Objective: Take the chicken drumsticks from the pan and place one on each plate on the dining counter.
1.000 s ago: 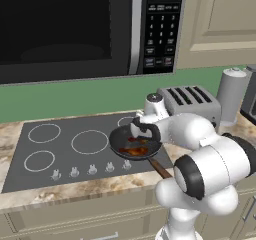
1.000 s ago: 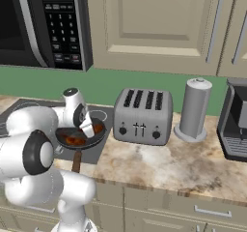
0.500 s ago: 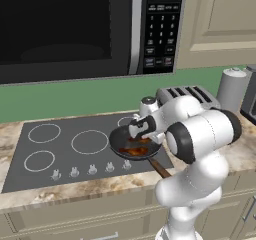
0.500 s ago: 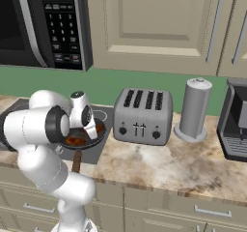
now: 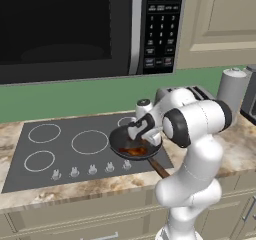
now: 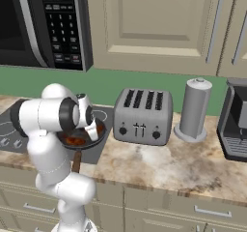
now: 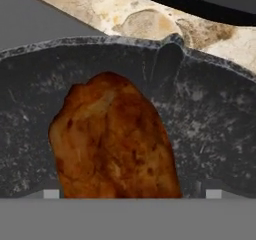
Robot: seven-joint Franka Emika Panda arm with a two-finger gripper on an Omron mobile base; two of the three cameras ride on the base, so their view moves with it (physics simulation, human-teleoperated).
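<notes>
The claw (image 5: pixel 141 132) is down in the black pan (image 5: pixel 120 143). Its two fingers are spread wide apart, one on each side of a brown chicken drumstick (image 7: pixel 112 139). In the hand view the drumstick lies in the pan (image 7: pixel 210 129), close up between the finger tips. I cannot tell if the fingers touch the meat.

The pan sits on the right near part of the dark stove top (image 5: pixel 65 151), which has white rings on it. Its brown handle (image 5: pixel 159 166) points toward the near edge. The stove top is set in a tan, spotty stone counter (image 6: pixel 159 166).

To the right of the pan on this counter stands a silver toaster (image 6: pixel 143 116). Further right is a tall grey can (image 6: pixel 194 108), then a dark coffee machine (image 6: pixel 235 122) at the edge.

Behind the counter the wall is green (image 5: pixel 75 96). A big black microwave (image 5: pixel 75 29) hangs over the stove. Beige cupboards (image 6: pixel 159 25) hang to its right, and more beige cupboard doors (image 6: pixel 159 204) are under the counter.
</notes>
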